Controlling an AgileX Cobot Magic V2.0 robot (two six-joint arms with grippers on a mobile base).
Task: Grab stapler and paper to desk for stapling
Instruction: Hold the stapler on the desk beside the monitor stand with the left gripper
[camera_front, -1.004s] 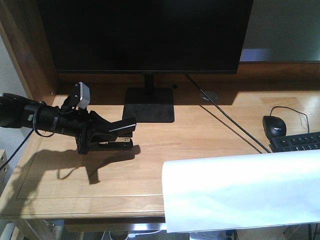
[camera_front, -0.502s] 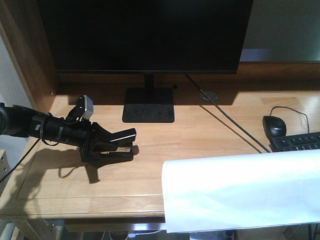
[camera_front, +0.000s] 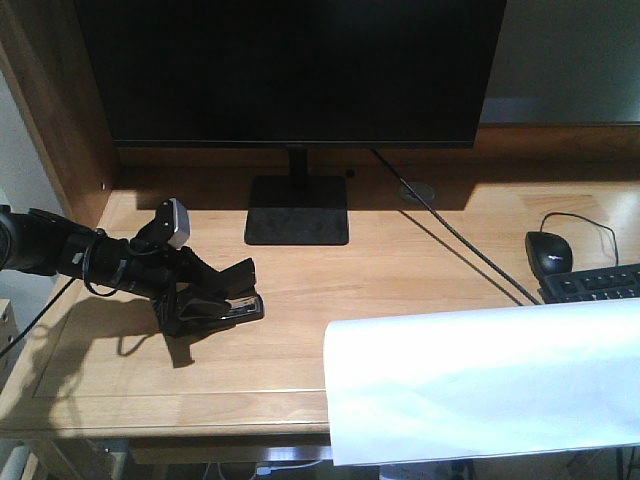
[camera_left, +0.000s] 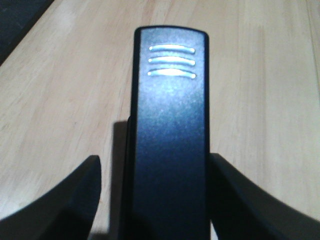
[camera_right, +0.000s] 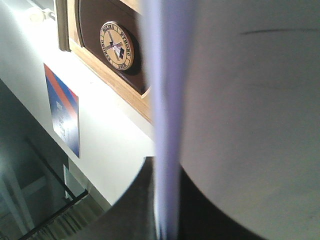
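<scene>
Black stapler (camera_front: 236, 296) now down on desk (camera_front: 420, 260) left of monitor stand (camera_front: 297, 210), so placed; left gripper (camera_front: 207, 290) flanks it, grip open; right gripper (camera_right: 165, 200) pinches paper (camera_front: 480, 385).

Hidden and cut-off parts, both arms.
The left gripper (camera_front: 235, 290) covers most of the stapler (camera_front: 243, 307); its grip open. The paper (camera_front: 480, 385) runs off the front view's right edge, blurred edge-on at the right gripper (camera_right: 165, 215).

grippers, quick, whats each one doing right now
Left gripper: around the stapler; open, not clamped.
Right gripper: closed on the paper.
</scene>
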